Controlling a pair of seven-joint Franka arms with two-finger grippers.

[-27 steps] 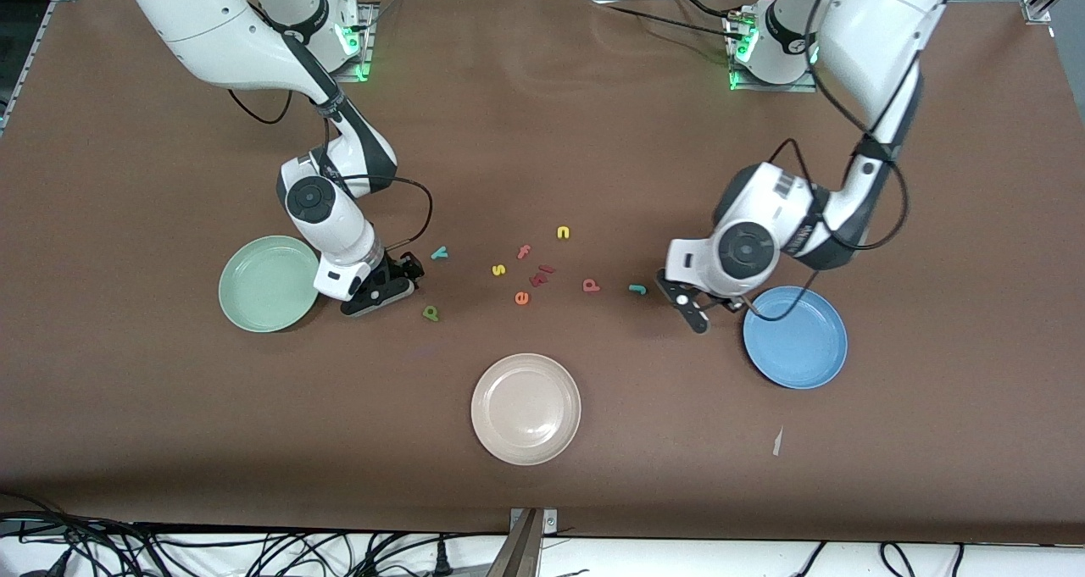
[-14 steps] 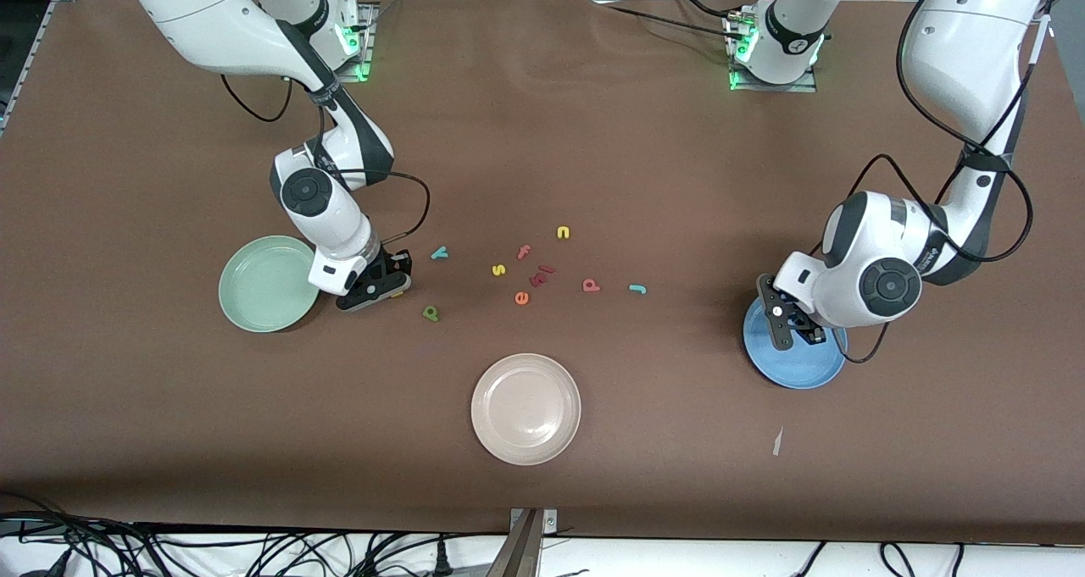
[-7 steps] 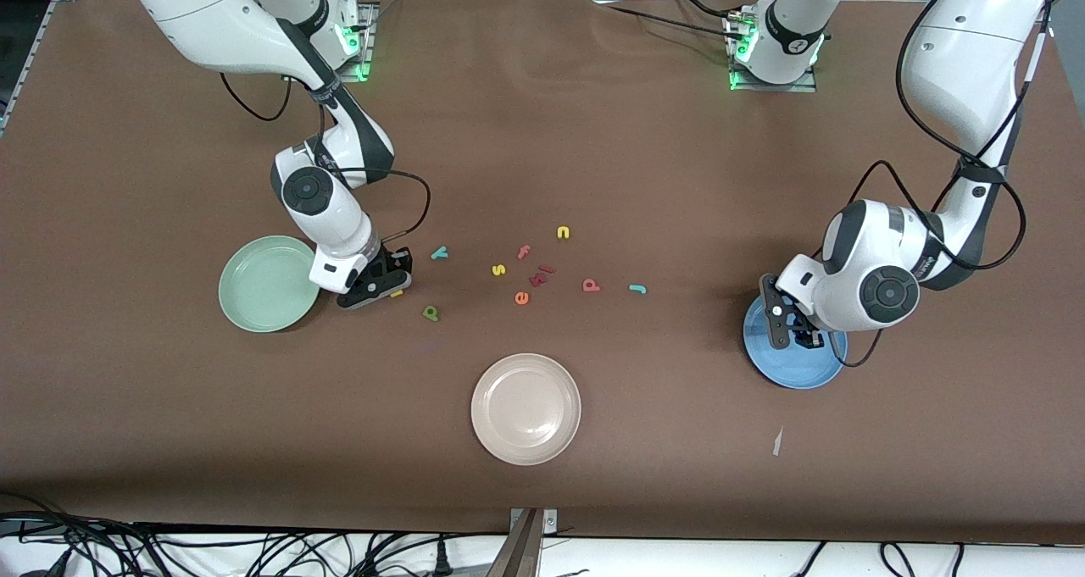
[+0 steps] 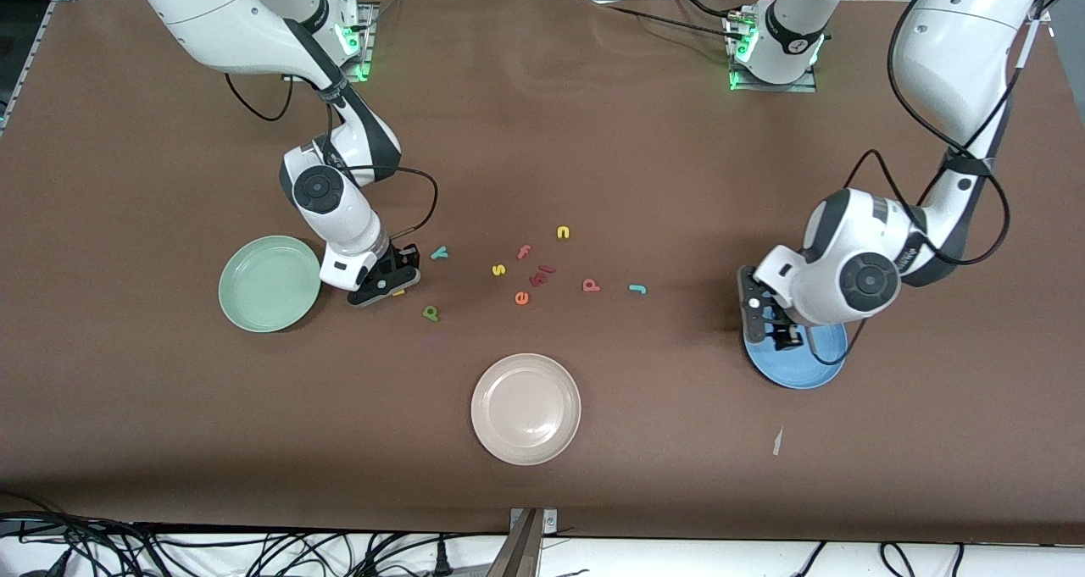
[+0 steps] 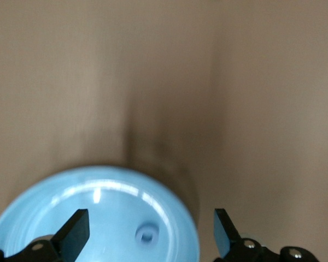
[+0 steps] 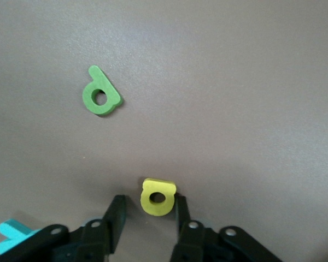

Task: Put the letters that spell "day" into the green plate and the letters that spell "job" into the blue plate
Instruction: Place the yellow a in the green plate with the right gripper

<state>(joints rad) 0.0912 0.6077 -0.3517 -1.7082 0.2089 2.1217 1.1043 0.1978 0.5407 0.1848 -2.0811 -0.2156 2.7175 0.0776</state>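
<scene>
1. Brown table filling the front view; arm bases with green lights along the top edge, loose cables along the bottom edge
2. Green plate toward the right arm's end, holding no letter
3. Right gripper low at the table just beside that plate, fingers part-spread around the yellow "a": one finger touching it, a gap at the other; cannot tell whether lifted
4. Teal "y" and green "d" loose on the table near that gripper
5. Mid-frame scatter: yellow "s", red "f", orange "e", yellow "n", then salmon "b" and teal "j"
6. Beige plate at lower centre, nearer the front camera than the letters
7. Left gripper over the blue plate, fingers spread wide; blue "o" lying in the plate below them
8. Against two seconds ago: left gripper gone from beside the "j" to over the plate, closed a second ago and since spread; right gripper barely shifted; loose letters unmoved
</scene>
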